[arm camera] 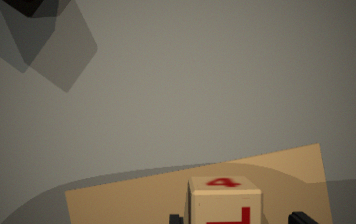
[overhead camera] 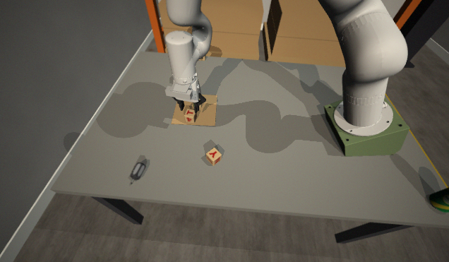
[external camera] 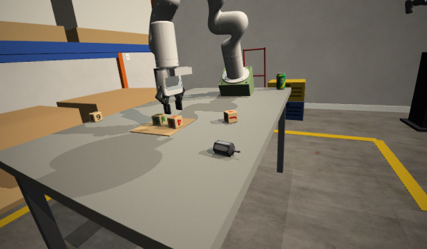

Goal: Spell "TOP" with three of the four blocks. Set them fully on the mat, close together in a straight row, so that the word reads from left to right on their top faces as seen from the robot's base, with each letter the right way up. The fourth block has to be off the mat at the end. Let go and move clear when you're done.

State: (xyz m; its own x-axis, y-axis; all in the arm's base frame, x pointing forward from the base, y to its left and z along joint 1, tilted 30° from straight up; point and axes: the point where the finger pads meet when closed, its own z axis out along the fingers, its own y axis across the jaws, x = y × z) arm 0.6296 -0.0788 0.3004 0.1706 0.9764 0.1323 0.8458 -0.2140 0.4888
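Observation:
A wooden block with a red T on top and a red 4 on one side (overhead camera: pixel 189 114) (external camera: pixel 174 121) (arm camera: pixel 225 197) sits on the tan mat (overhead camera: pixel 210 118) (external camera: pixel 144 129) (arm camera: pixel 125 200), near its front edge in the top view. A block with a green N side (external camera: pixel 158 119) stands close beside it on the mat; its top letter cannot be read. My gripper (overhead camera: pixel 188 109) (external camera: pixel 173 109) (arm camera: pixel 239 218) is open, its fingers above and to either side of the T block. A block with Y on top (overhead camera: pixel 213 155) (external camera: pixel 230 117) lies off the mat. Another block with a 9 (external camera: pixel 96 117) is at the table's back edge.
A dark motor-like object (overhead camera: pixel 138 171) (external camera: pixel 223 148) lies on the table near the front left in the top view. A green can (overhead camera: pixel 440 200) (external camera: pixel 280 81) stands near the base side. Large cardboard boxes (overhead camera: pixel 231 9) stand beyond the back edge.

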